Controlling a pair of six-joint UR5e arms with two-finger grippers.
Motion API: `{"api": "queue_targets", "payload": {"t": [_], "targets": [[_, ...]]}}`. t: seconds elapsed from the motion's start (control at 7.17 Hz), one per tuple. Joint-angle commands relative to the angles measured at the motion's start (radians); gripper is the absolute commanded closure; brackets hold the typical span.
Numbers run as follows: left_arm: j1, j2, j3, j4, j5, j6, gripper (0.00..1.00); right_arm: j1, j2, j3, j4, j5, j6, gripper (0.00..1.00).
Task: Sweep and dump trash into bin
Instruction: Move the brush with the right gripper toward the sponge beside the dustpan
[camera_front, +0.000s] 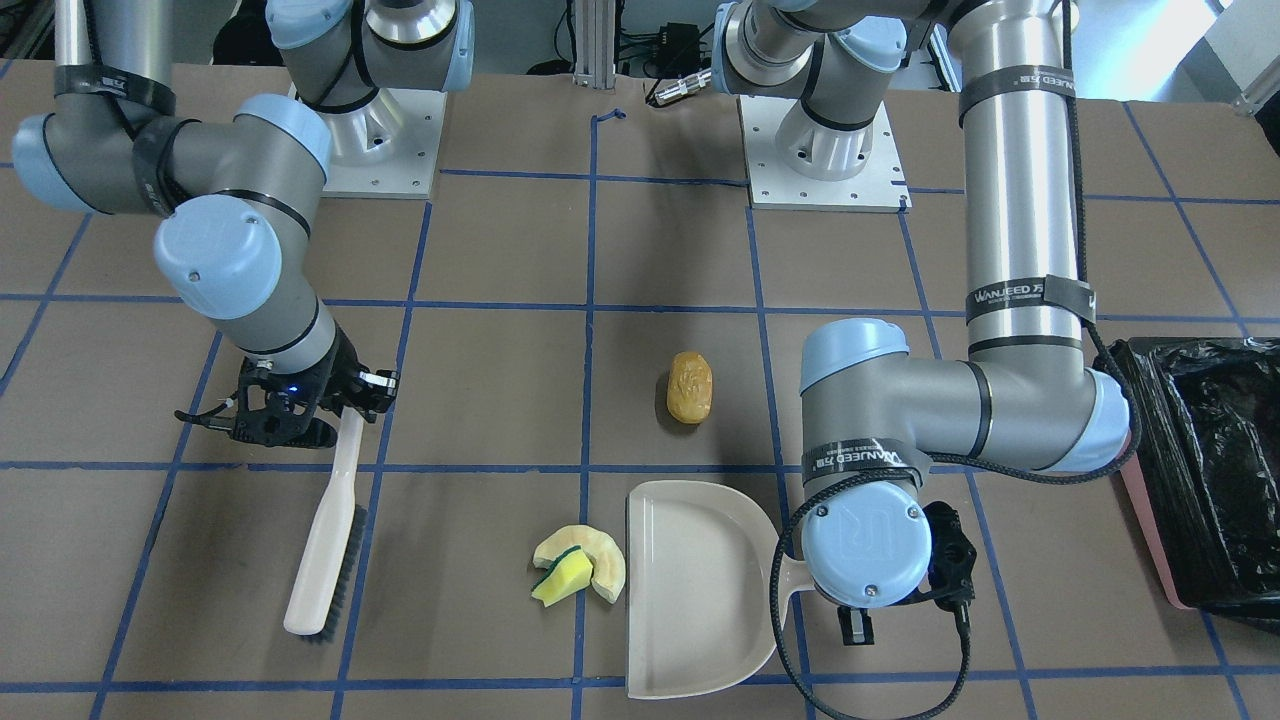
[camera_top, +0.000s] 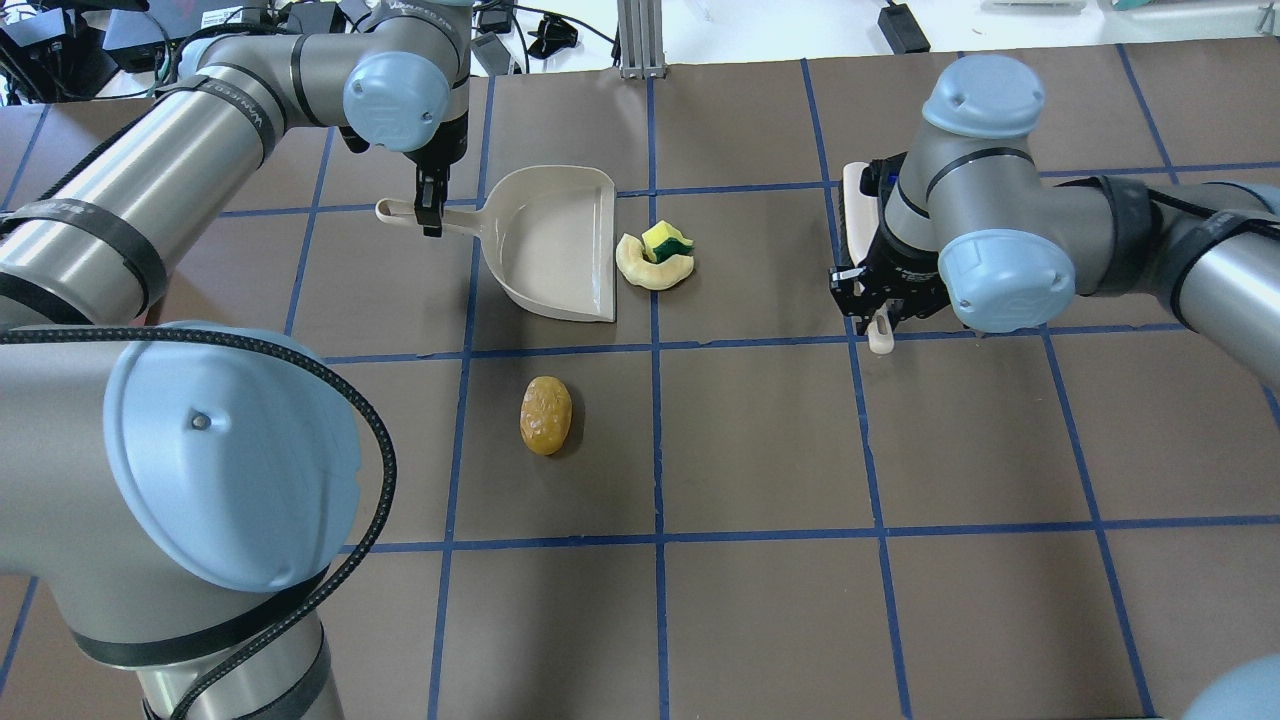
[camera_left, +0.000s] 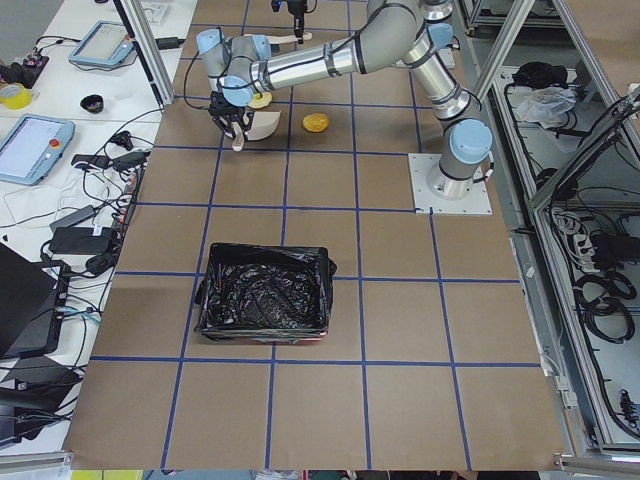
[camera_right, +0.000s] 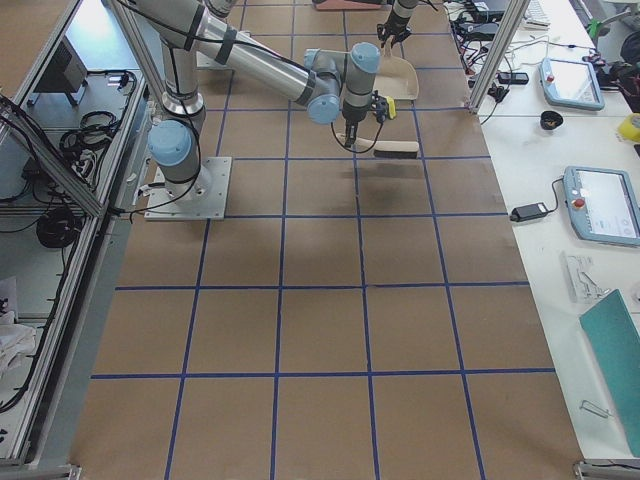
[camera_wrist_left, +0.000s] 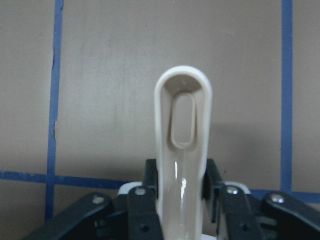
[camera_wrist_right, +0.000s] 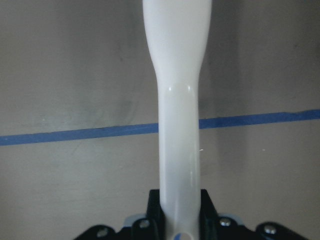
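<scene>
The golden-brown potato-shaped lump (camera_front: 690, 386) (camera_top: 545, 415) lies on the brown table. The pale yellow rind with its yellow-green sponge piece (camera_front: 580, 565) (camera_top: 655, 258) lies right at the open lip of the beige dustpan (camera_front: 690, 590) (camera_top: 550, 240). My left gripper (camera_top: 430, 205) (camera_wrist_left: 182, 180) is shut on the dustpan's handle. My right gripper (camera_top: 880, 310) (camera_wrist_right: 180, 210) is shut on the white handle of the brush (camera_front: 325, 540), which lies well apart from the rind. The pink bin with its black bag (camera_front: 1200, 470) (camera_left: 265, 305) stands on my left side, away from the trash.
Blue tape lines grid the table. The two arm bases (camera_front: 820, 150) stand at the robot's edge. In the front-facing view my left arm's elbow (camera_front: 1000, 400) hangs between the dustpan and the bin.
</scene>
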Motion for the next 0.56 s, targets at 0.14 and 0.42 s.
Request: {"api": "queue_targets", "payload": {"t": [0.14, 0.42], "targets": [[-0.017, 0.019, -0.025, -0.01, 0.001, -0.035, 1.0, 0.141, 0.078, -0.11, 0.002, 0.023, 0.182, 1.0], [-0.03, 0.013, -0.024, -0.01, -0.002, -0.064, 1.0, 0.167, 0.121, -0.156, -0.005, 0.143, 0.308, 1.0]]}}
